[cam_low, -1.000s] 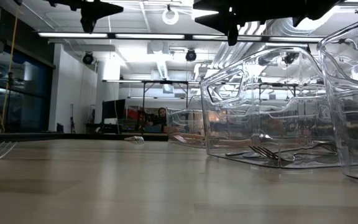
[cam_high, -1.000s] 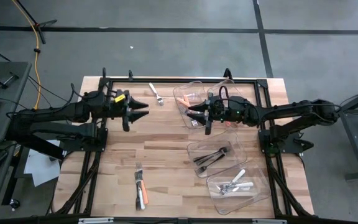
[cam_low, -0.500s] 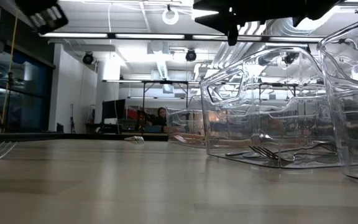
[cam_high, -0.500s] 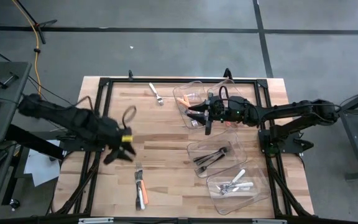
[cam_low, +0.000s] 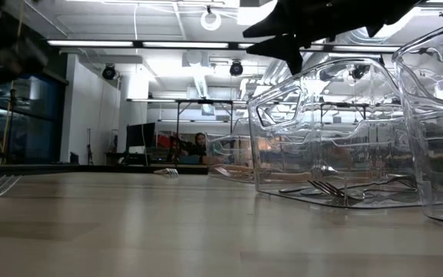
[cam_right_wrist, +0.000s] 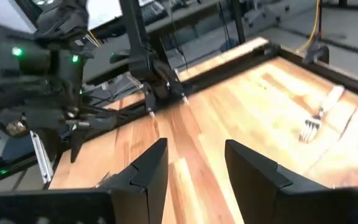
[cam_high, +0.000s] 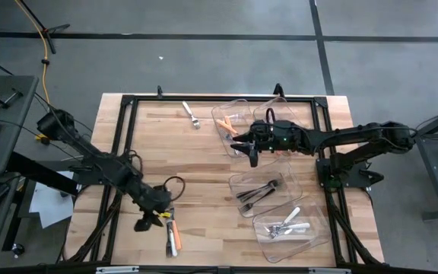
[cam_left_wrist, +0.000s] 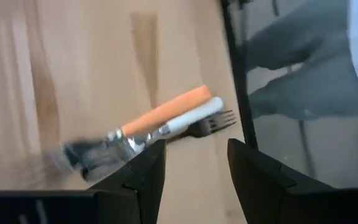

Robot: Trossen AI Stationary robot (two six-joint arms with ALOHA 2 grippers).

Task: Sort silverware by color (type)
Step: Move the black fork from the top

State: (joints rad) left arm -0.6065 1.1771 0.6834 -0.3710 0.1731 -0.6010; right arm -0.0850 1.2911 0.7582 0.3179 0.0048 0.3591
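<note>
On the high view, nearest the bench's front edge at about seven o'clock, a small cluster of silverware lies loose on the wood: an orange-handled piece, a white-handled piece beside it, and a fork head at their far end. The left pincer hangs just beside this cluster, on its nine o'clock side. In the left wrist view its two dark fingers stand apart with nothing between them, and the orange-handled piece and the white-handled piece lie side by side just past the fingertips; their metal ends are blurred.

At about five o'clock sits a clear bin with white-handled silverware inside. Just beyond it, toward the centre right, a second clear bin holds dark metal silverware.

Farther back, at about one o'clock, a third clear bin holds orange-handled silverware. The right pincer hovers over the near rim of this bin, its arm reaching in from three o'clock. In the right wrist view its fingers are parted and empty.

At the far edge, around twelve o'clock, a single fork lies alone on the wood, well apart from everything else; the right wrist view also shows this fork.
</note>
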